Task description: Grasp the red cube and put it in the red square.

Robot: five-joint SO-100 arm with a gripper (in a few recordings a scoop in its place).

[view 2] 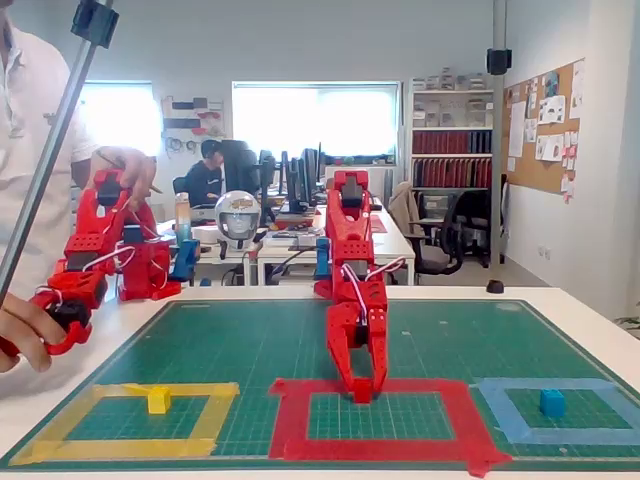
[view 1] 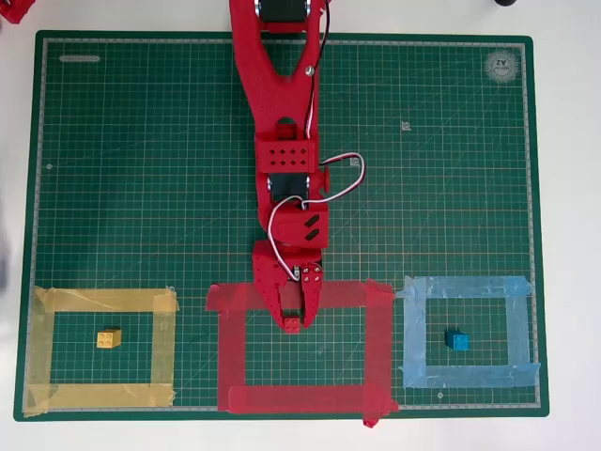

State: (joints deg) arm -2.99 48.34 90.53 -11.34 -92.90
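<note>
My red gripper reaches down over the top strip of the red square, a wide red tape outline at the front middle of the mat. The red cube is pinched between the fingertips, just inside the square's top edge and low over the mat. In the fixed view the gripper slants down with the red cube at its tip, over the far strip of the red square. Whether the cube touches the mat, I cannot tell.
A yellow block lies inside the yellow tape outline on the left. On the right, a blue block lies inside the light-blue outline. All of it rests on a green cutting mat.
</note>
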